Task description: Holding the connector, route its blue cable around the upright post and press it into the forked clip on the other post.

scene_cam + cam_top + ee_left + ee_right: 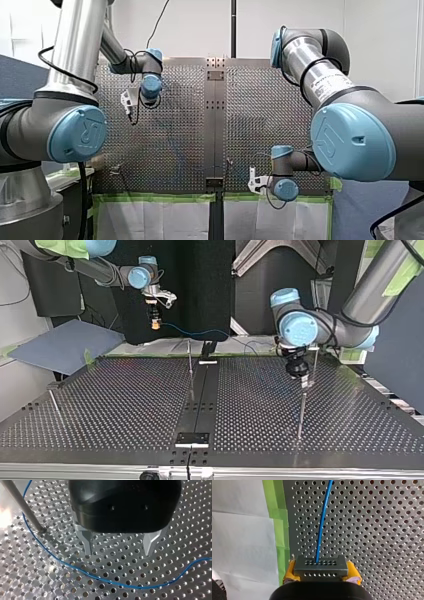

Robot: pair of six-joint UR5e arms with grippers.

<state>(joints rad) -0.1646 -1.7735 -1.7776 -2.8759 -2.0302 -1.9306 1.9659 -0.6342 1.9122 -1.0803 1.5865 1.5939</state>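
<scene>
Two states | right jaws clamp perforated grey connector (yellow pads) | left jaws apart

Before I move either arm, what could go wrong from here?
1. The cable lies slack on the table just under my left gripper's open fingers; lowering could snag it.
2. The post stands close beside that gripper; a sideways move might hit it.
3. The connector is held only by my right gripper's yellow pads; a taut cable might tug it loose.
</scene>
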